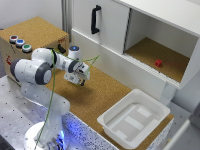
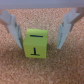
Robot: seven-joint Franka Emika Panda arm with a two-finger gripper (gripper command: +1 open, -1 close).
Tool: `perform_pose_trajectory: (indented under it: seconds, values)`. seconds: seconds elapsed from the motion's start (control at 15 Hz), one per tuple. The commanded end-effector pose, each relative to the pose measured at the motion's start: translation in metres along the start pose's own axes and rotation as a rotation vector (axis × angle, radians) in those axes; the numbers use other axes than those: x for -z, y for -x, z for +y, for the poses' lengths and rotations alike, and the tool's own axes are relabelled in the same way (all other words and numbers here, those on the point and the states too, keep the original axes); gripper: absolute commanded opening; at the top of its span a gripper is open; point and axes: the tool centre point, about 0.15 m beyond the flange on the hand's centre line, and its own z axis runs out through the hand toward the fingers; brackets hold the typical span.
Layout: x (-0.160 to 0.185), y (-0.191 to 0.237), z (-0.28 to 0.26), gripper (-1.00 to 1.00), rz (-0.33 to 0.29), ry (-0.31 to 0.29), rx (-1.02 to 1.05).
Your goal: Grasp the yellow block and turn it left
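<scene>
A cork-topped counter (image 1: 100, 95) is seen below a white cabinet (image 1: 150, 35). On the cork, the yellow block (image 2: 36, 44) is found between the fingers (image 2: 12, 27) of the claw (image 2: 37, 30), which is spread wide with gaps on both sides. A black T-like mark is shown on its yellow-green face. A red block (image 1: 158, 63) is set in the cabinet's open compartment.

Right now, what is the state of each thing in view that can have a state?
pincer: open, one finger on each side of the yellow block, not closed on it.
yellow block: resting on the cork surface, not lifted.
red block: lying inside the open cabinet compartment.
white bin: upright, nothing seen inside.
cabinet door with black handle: slid open.
</scene>
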Motion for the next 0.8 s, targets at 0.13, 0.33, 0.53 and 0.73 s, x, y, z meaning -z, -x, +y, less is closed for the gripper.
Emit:
perform_pose_trajectory:
  seconds: [0.13,0.33,0.53,0.73]
  values:
    - [0.031,-0.004,-0.001,-1.0,-0.037,-0.048,-0.018]
    - [0.06,-0.011,-0.007,-1.0,-0.013,-0.044,0.076]
    - [0.054,-0.012,-0.011,-1.0,-0.047,-0.037,0.316]
    - [0.052,-0.01,-0.029,-1.0,-0.042,-0.13,0.598]
